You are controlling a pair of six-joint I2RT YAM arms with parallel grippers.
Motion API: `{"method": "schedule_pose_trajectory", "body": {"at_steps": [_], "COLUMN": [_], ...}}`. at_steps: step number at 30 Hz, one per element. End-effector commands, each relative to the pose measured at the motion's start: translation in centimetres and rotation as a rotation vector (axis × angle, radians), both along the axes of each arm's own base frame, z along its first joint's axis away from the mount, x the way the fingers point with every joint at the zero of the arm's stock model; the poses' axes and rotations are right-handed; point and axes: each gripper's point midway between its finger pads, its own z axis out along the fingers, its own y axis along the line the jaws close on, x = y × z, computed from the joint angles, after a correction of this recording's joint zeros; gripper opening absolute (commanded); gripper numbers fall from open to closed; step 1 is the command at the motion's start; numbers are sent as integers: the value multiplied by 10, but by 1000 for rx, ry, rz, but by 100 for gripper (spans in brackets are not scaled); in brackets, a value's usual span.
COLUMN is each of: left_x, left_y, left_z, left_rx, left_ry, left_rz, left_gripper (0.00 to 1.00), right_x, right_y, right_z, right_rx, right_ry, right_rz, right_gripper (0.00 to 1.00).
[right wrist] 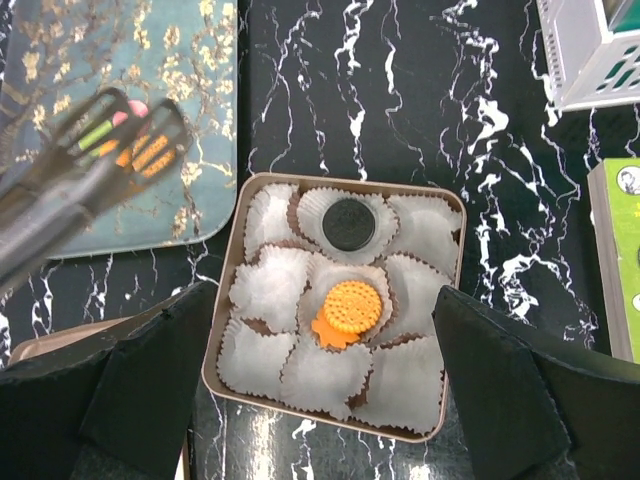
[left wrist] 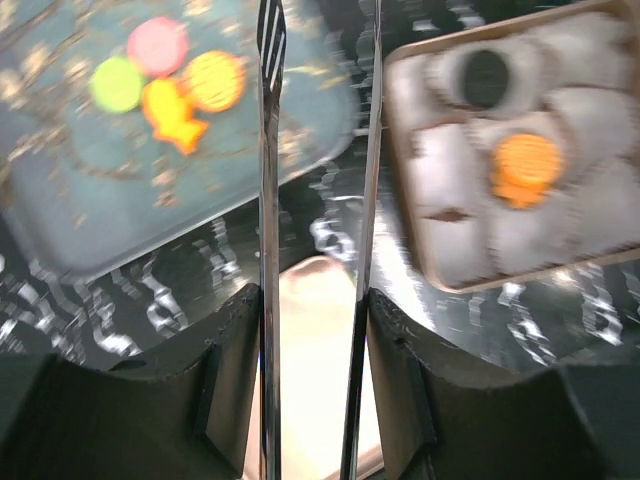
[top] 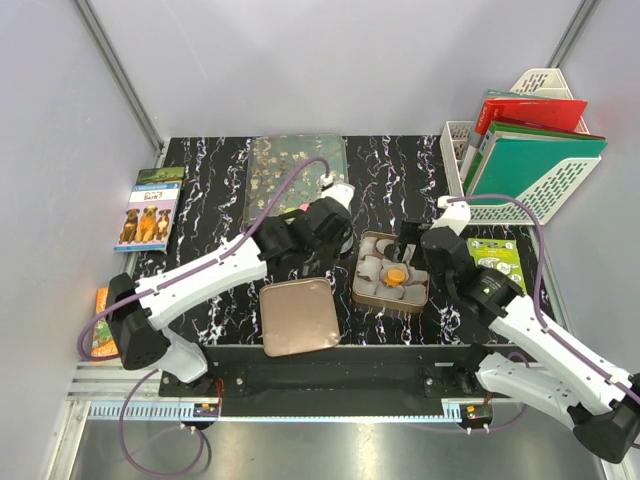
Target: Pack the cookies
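Observation:
Several cookies lie on the floral tray (left wrist: 90, 200): a pink one (left wrist: 158, 45), a green one (left wrist: 116, 84), an orange fish (left wrist: 170, 112) and an orange round one (left wrist: 214, 80). The tin (right wrist: 340, 180) with white paper cups holds a dark brown cookie (right wrist: 349, 224) and an orange round cookie (right wrist: 351, 307) on top of an orange shaped one. My left gripper (left wrist: 312, 300) is shut on metal tongs (left wrist: 270, 150); their tips hang apart over the tray's edge, beside the cookies, with nothing between them. My right gripper (right wrist: 325, 300) stands open above the tin.
The rose-gold lid (top: 298, 316) lies near the front edge, left of the tin (top: 390, 272). A dog book (top: 150, 208) sits at the far left, a white rack with folders (top: 520, 140) at the back right, and a green packet (top: 495, 258) by the right arm.

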Motion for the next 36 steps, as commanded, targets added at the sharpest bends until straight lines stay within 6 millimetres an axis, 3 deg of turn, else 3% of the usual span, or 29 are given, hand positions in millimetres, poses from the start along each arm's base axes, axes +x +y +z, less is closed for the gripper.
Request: {"method": "schedule_pose_trajectory", "body": {"at_steps": [1,4,12,22,27,36], "left_x": [4,1,-11,-50,-71,-77], "left_y": [-33,-50,-77,-93,-100,-99], "left_z": [27,30,7,3,-10,-35], "left_rx": [-80,-102,-90,-93,-83,-34], "left_ry": [-21,5,78,100,138,184], "left_rz": [-127,-187,-271,-337,-368,-365], "left_gripper": [47,47,47,47,47,47], "right_x": [13,18,21,16,12,10], "right_y": [-8,-18,-36,-36,-35,-35], "right_z": [48,66,99,97,90,85], "right_rx": [42,21,13,28,52,54], "right_ry": [-113,-156,-238,-239,-229,-221], "right_rz": [-80,-137,-224,-204,-190,-183], "right_gripper": [100,100,100,100,100,100]}}
